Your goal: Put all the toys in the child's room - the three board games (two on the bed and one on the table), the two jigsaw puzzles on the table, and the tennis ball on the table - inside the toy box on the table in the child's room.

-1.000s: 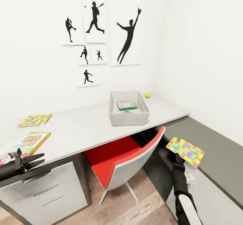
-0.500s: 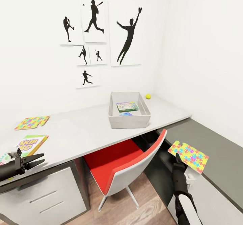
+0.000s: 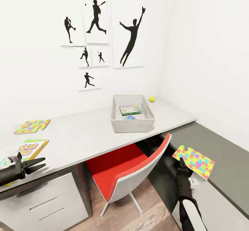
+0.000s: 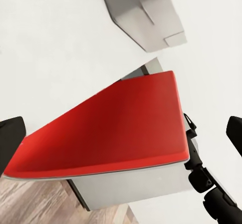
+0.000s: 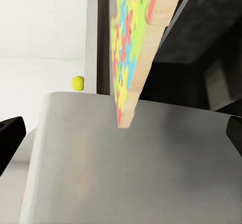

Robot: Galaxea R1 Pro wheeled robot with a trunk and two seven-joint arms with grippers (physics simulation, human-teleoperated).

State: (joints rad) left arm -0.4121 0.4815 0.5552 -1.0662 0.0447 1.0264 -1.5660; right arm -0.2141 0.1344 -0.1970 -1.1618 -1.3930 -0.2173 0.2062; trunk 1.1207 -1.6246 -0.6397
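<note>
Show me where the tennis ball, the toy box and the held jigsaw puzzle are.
tennis ball [image 3: 151, 99], head view, its middle.
toy box [image 3: 132, 126], head view, front wall.
held jigsaw puzzle [image 3: 193, 161], head view, patterned face.

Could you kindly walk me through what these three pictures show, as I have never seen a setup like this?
This is a simulated two-armed robot. The wide picture looks down from its head; the other two come from cameras near each hand. The left hand is open and empty near the desk. The right hand holds a jigsaw puzzle by its edge, low beside the red chair. On the desk lie another jigsaw puzzle, a Skip-Bo board game, a tennis ball, and a grey toy box with a board game inside.
</note>
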